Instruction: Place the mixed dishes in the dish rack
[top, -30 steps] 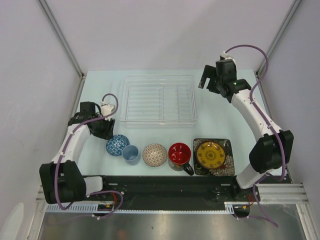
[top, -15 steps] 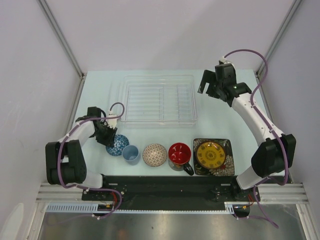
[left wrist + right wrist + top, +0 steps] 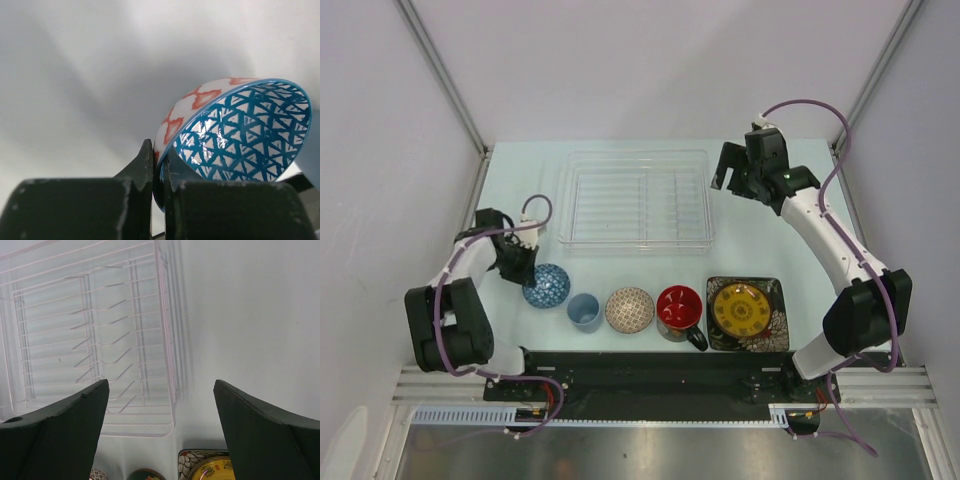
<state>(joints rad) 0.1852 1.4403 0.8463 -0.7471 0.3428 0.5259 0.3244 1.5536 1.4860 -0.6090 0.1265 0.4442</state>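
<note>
My left gripper [image 3: 523, 268] [image 3: 159, 160] is shut on the rim of the blue patterned bowl [image 3: 547, 285] [image 3: 235, 135], which is tilted a little at the left end of the dish row. Right of it stand the small light-blue cup [image 3: 583, 310], the beige patterned bowl [image 3: 629, 309], the red-inside dark mug [image 3: 678, 311] and the yellow round plate [image 3: 741, 309] [image 3: 212, 473] on the black floral square plate [image 3: 773, 322] [image 3: 189, 458]. The clear dish rack [image 3: 635, 199] [image 3: 90, 335] holds nothing. My right gripper [image 3: 727, 170] [image 3: 161, 392] hangs open beside the rack's right edge.
White walls with metal corner posts enclose the pale table [image 3: 750, 240]. The black base rail [image 3: 640, 370] of the arms runs along the near edge, just in front of the dish row.
The left gripper came down onto the blue patterned bowl's rim and shut on it; the bowl shifted left and tilted. The right arm drifted slightly toward the rack.
</note>
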